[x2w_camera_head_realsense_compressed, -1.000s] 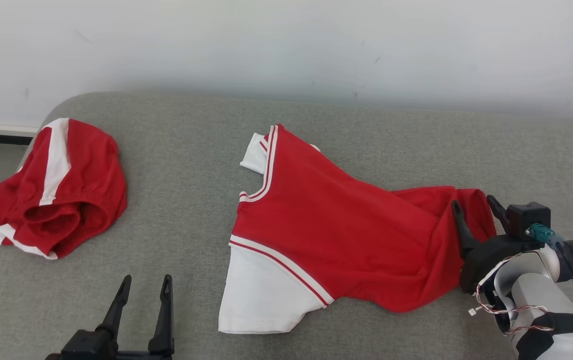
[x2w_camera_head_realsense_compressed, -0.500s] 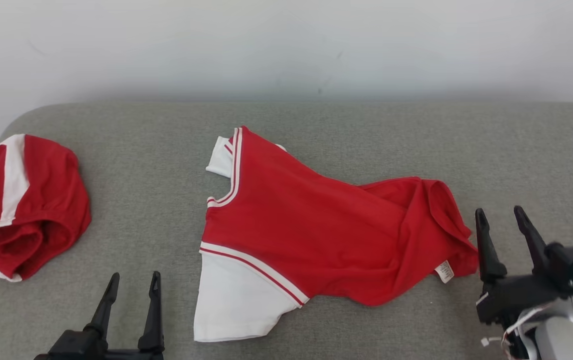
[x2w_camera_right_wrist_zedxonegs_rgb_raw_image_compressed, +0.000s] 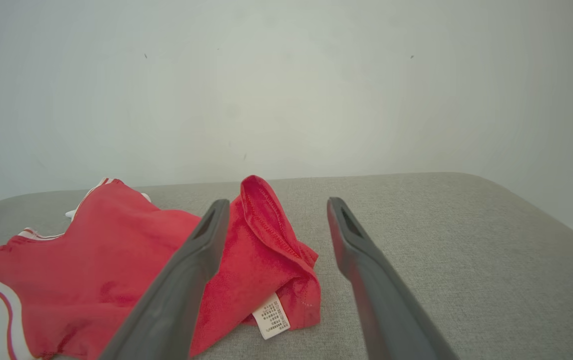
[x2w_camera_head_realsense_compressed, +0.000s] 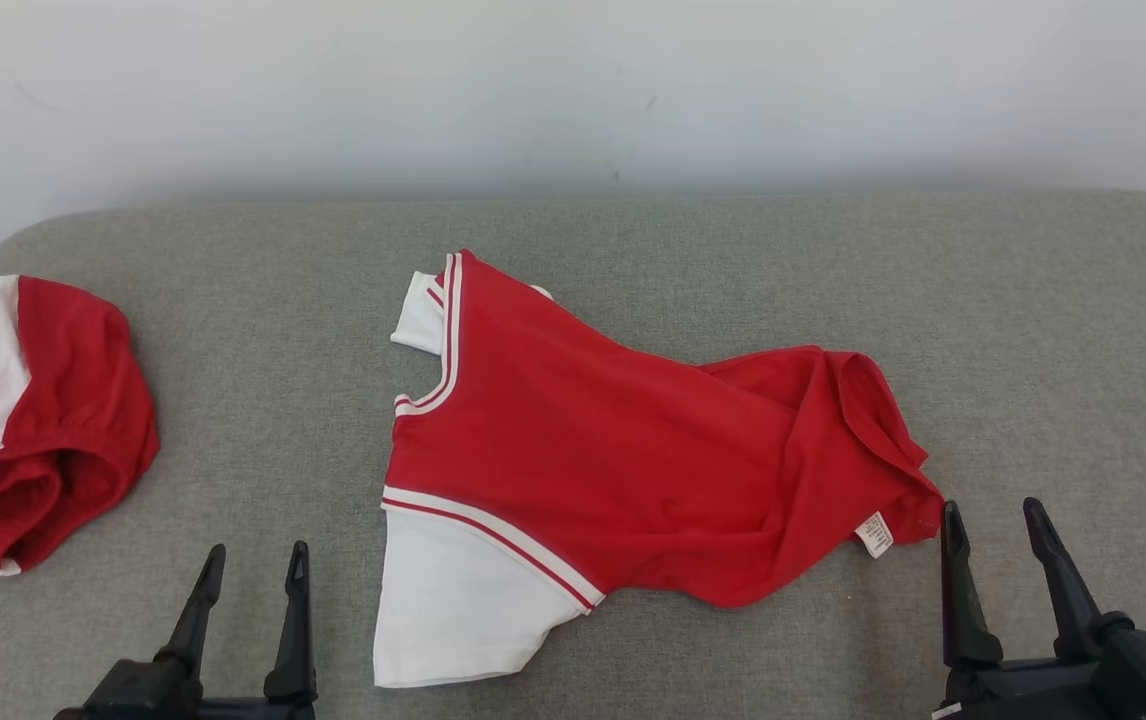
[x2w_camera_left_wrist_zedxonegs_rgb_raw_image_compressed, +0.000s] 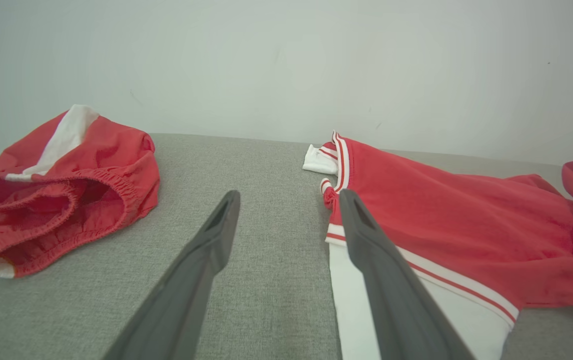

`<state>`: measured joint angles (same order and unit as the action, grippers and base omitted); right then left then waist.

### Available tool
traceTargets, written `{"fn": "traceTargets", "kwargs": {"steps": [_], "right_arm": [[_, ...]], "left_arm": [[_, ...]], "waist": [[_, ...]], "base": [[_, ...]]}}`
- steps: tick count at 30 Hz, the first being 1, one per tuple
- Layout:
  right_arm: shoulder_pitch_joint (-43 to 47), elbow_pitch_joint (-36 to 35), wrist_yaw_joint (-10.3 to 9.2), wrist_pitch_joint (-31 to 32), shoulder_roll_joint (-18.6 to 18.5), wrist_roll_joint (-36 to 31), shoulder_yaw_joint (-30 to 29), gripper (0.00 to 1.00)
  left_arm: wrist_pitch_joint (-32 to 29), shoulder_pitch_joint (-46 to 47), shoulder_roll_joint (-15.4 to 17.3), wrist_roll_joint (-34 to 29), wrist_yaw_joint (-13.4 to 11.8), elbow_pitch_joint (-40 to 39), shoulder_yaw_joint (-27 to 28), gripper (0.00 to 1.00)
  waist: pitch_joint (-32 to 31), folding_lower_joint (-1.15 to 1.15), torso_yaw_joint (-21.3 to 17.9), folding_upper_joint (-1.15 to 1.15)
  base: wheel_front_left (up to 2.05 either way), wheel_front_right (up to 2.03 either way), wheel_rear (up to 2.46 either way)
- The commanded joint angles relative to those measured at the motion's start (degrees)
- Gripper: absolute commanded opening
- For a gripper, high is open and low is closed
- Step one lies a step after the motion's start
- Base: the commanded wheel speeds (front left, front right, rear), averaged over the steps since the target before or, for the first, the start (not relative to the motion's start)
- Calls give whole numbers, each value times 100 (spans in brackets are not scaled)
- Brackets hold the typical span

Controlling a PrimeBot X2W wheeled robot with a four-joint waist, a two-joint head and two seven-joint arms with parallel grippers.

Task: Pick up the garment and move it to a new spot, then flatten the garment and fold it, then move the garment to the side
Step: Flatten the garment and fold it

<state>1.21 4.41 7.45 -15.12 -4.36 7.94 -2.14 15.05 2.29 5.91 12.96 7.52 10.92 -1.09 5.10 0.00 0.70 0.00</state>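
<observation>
Shirt | red and white, lying rumpled, hem end bunched, label showing | left gripper wide, empty | right gripper wide, empty

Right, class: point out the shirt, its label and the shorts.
shirt (x2w_camera_head_realsense_compressed: 583,450), head view, red chest.
label (x2w_camera_head_realsense_compressed: 874,534), head view, centre of the tag.
shorts (x2w_camera_head_realsense_compressed: 73,400), head view, red panel beside the stripe.
</observation>
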Motion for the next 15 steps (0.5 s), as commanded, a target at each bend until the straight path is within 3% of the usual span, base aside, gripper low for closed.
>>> {"fn": "traceTargets", "kwargs": {"steps": [1,15], "right_arm": [[87,-62,7,-3,46,-34,1,100],[-87,165,7,-3,116,-46,122,100]], "left_arm": [[18,-41,19,11,-7,-2,36,100],[18,760,448,130,-7,368,-354,100]], "waist": [[13,0,-17,0],[190,0,-292,0]], "base": [[0,0,0],[0,0,0]]}}
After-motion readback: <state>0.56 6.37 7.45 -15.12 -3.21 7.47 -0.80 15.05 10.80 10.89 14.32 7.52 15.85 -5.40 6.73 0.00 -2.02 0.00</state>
